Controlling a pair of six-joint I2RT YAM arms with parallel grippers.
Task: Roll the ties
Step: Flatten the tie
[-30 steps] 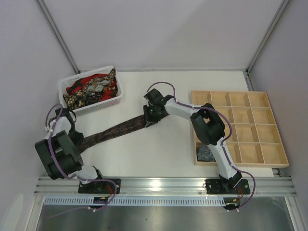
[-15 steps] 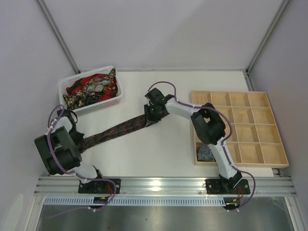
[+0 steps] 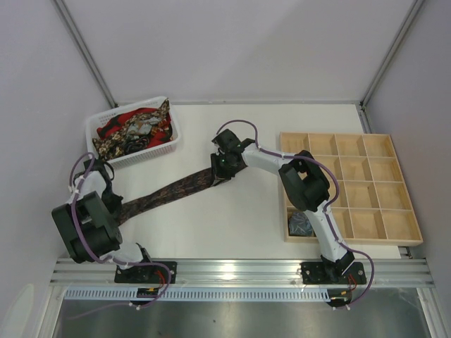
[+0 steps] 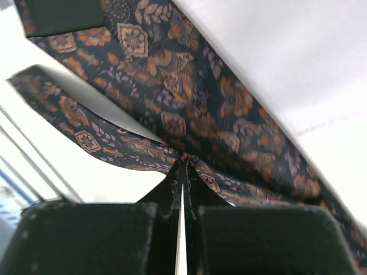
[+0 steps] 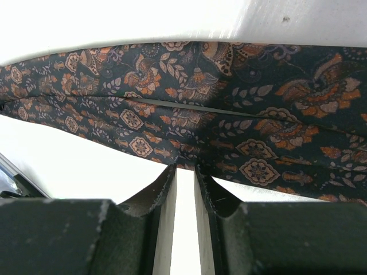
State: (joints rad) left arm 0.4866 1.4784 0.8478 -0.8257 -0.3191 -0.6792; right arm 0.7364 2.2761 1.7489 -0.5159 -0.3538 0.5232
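A dark brown-maroon patterned tie [image 3: 169, 191] lies stretched in a diagonal across the table between my two grippers. My left gripper [image 3: 115, 208] is at its lower left end. In the left wrist view this gripper [image 4: 183, 163] has its jaws pressed together on the edge of the tie [image 4: 189, 97]. My right gripper [image 3: 220, 174] is near the upper right end. In the right wrist view this gripper [image 5: 184, 166] has the lower edge of the folded tie [image 5: 229, 109] at its fingertips, with a narrow gap between them.
A white basket [image 3: 151, 153] at the back left holds several loose ties [image 3: 134, 130] in red, gold-black and grey. A wooden compartment tray [image 3: 366, 184] stands at the right, with one rolled tie [image 3: 301, 224] in its near left compartment.
My left gripper has shut on the tie's lower left end and its arm has shifted slightly. The right gripper has kept its place.
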